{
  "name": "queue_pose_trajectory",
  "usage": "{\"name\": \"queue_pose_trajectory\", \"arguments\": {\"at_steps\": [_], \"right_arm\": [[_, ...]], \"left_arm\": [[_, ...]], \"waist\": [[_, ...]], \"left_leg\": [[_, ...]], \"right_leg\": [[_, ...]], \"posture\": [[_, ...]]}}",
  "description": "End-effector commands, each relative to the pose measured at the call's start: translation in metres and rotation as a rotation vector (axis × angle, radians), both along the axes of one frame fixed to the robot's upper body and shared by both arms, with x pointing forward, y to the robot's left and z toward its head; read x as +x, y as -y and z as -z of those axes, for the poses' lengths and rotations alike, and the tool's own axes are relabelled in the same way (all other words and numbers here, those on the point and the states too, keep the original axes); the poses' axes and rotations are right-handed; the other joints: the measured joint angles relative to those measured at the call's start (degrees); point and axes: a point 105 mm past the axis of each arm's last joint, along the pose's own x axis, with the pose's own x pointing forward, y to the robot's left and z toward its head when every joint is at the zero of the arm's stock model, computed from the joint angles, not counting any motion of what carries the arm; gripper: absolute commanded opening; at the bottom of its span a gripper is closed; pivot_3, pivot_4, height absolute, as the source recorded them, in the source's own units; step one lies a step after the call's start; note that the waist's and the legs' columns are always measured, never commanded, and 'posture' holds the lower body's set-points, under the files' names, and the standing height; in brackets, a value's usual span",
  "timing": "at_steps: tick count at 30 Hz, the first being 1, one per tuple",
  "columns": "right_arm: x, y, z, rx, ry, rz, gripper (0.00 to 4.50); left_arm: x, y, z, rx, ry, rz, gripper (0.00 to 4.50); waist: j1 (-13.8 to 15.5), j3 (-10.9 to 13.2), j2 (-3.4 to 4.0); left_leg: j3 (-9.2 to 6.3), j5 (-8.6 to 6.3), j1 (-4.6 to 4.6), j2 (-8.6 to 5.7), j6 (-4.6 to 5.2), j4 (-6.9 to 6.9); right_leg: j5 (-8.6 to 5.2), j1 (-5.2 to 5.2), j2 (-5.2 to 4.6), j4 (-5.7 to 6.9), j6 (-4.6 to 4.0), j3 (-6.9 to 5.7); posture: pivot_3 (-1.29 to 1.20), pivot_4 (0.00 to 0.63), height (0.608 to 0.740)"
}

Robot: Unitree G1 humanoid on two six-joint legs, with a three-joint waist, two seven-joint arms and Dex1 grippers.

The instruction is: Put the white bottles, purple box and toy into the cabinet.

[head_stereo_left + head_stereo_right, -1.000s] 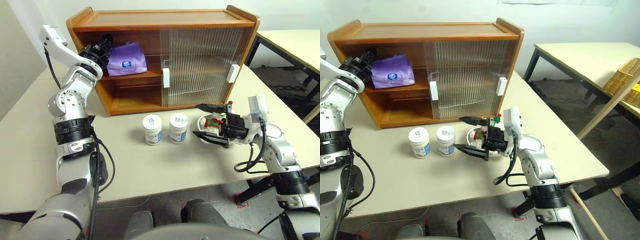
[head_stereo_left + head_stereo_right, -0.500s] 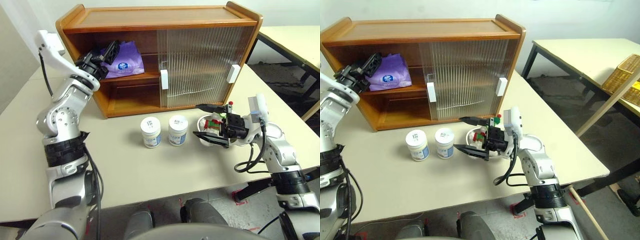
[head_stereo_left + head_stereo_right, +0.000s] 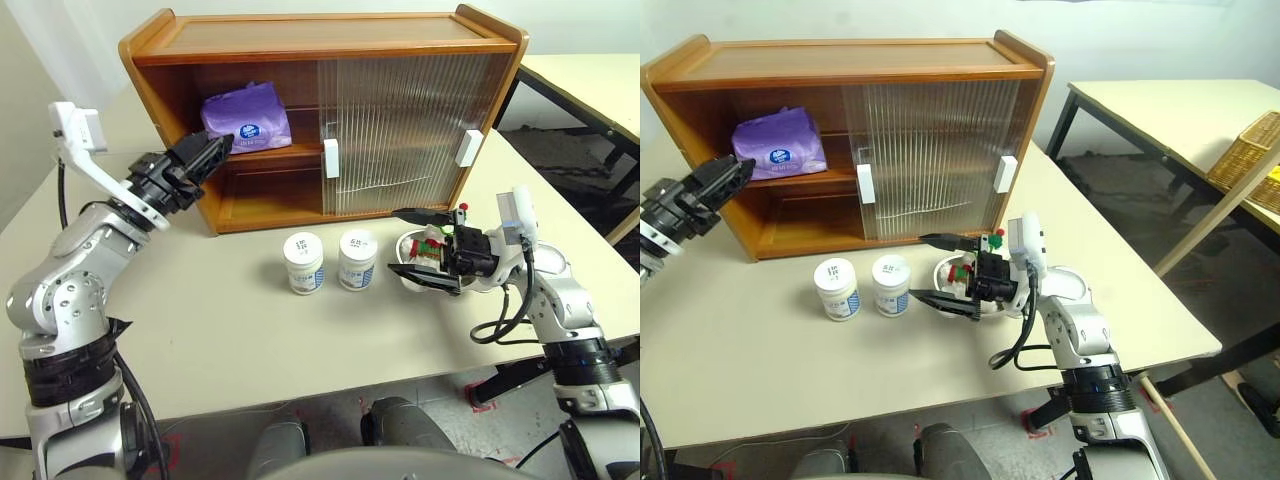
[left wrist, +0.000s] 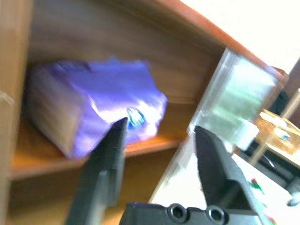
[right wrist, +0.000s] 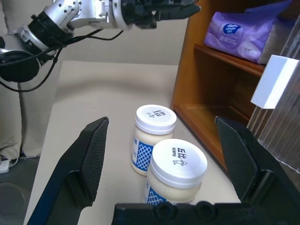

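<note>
A: What is the left claw (image 3: pixel 212 152) doing?

B: It hangs in front of the open side of the cabinet (image 3: pixel 330 48), its black fingers slightly parted with nothing between them. The purple box (image 3: pixel 246 118) lies on the upper shelf just beyond its tips, apart from it.

A: And further right?

B: The two white bottles (image 3: pixel 303 262) stand upright on the table (image 3: pixel 200 320), side by side and nearly touching, below the cabinet's front edge, between the two claws.

A: The right claw (image 3: pixel 402 243)?

B: Its fingers are spread wide, one high and one low, pointing toward the bottles and gripping nothing. The toy (image 3: pixel 432 243) sits just behind those fingers, in a white bowl on the table, close against the claw; whether it touches I cannot tell.
</note>
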Motion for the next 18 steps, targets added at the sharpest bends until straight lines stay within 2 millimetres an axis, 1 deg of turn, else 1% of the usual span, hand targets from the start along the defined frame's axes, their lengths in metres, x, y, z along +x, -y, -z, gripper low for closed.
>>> {"name": "queue_pose_trajectory", "arguments": {"at_steps": [1, 2, 4, 5, 7, 9, 12, 18], "right_arm": [[0.001, -0.001, 0.0, -0.016, 0.005, -0.006, 4.5], [0.001, -0.001, 0.0, -0.015, 0.005, -0.005, 4.5], [0.0, -0.002, 0.001, -0.014, 0.005, -0.005, 4.5], [0.0, -0.002, 0.002, -0.014, 0.004, -0.002, 4.5], [0.0, -0.003, 0.003, -0.018, 0.001, 0.001, 4.5], [-0.001, -0.002, 0.004, -0.019, 0.0, 0.008, 4.5], [-0.001, -0.001, 0.005, -0.019, -0.001, 0.016, 4.5], [-0.002, 0.0, 0.01, -0.016, -0.012, 0.043, 4.5]], "left_arm": [[0.008, -0.002, 0.019, 0.134, -0.051, -0.051, 1.16], [0.009, -0.003, 0.02, 0.155, -0.051, -0.063, 0.88], [0.015, 0.0, 0.019, 0.164, -0.02, -0.069, 0.16], [0.019, 0.001, 0.019, 0.144, -0.008, -0.078, 0.05], [0.024, 0.003, 0.02, 0.128, 0.007, -0.094, 0.05], [0.03, 0.001, 0.022, 0.154, 0.019, -0.132, 0.05], [0.038, -0.007, 0.027, 0.208, 0.019, -0.201, 0.05], [0.059, -0.022, 0.028, 0.218, 0.036, -0.303, 0.05]], "waist": [[-0.02, 0.0, 0.0], [-0.03, 0.0, 0.0], [-0.05, 0.0, 0.0], [-0.04, 0.0, 0.0], [0.0, 0.0, 0.0], [-0.09, 0.0, 0.0], [-0.26, -0.01, 0.01], [-0.68, -0.01, 0.01]], "left_leg": [[-0.06, 0.0, 0.02, 0.04, 0.0, 0.0], [-0.09, 0.01, 0.03, 0.07, -0.01, 0.0], [-0.12, 0.02, 0.06, 0.08, -0.04, 0.0], [-0.14, 0.03, 0.07, 0.09, -0.04, 0.0], [-0.15, 0.03, 0.06, 0.1, -0.05, 0.0], [-0.15, 0.03, 0.04, 0.09, -0.05, 0.01], [-0.13, 0.02, 0.0, 0.1, -0.04, 0.0], [-0.05, 0.02, -0.12, 0.08, -0.03, 0.0]], "right_leg": [[0.02, 0.0, -0.03, 0.0, 0.01, 0.02], [0.02, 0.0, -0.04, 0.0, 0.02, 0.03], [0.02, -0.01, -0.02, 0.0, 0.05, 0.04], [0.03, -0.01, -0.01, 0.0, 0.05, 0.03], [0.03, -0.01, 0.0, 0.01, 0.06, 0.03], [0.09, -0.01, -0.02, 0.0, -0.04, 0.03], [0.11, -0.05, -0.01, 0.0, -0.05, 0.04], [0.11, -0.12, 0.02, 0.0, -0.03, 0.04]], "posture": [[-0.18, 0.0, 0.74], [-0.18, 0.0, 0.74], [-0.19, 0.0, 0.74], [-0.19, 0.0, 0.74], [-0.19, 0.0, 0.74], [-0.2, 0.0, 0.74], [-0.2, 0.0, 0.74], [-0.23, 0.0, 0.74]]}}
